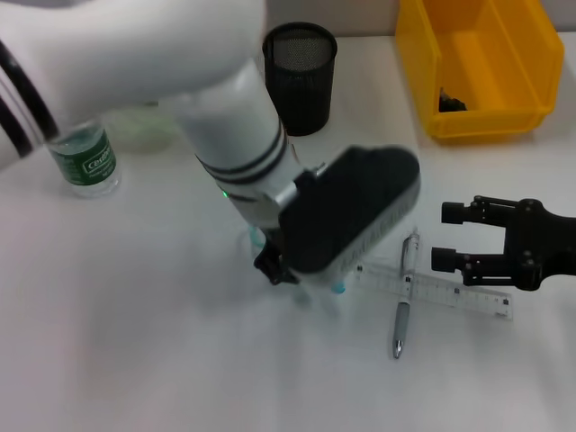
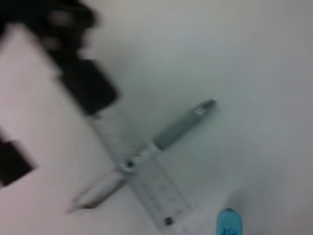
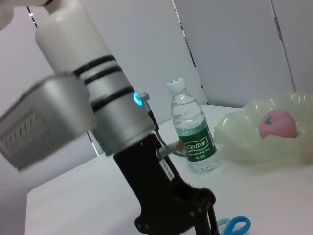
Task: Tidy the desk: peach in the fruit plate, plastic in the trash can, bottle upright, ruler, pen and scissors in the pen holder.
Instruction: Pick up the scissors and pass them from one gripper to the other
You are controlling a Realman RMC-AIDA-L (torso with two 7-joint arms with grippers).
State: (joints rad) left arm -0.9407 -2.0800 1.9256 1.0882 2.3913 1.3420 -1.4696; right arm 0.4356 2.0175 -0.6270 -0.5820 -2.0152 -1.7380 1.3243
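The left gripper is down at the middle of the white desk, right over the blue-handled scissors, of which only the handles and the blue tip peek out beside it; I cannot tell whether it is closed or spread. Just to its right lies the clear ruler with the silver pen across it, the two touching. The right gripper hovers at the ruler's right end, fingers apart and holding nothing. At the far side stands the black mesh pen holder, and to its right the yellow trash can with something dark inside. On the far left the water bottle stands upright, and next to it the pale fruit plate has the peach sitting in it.
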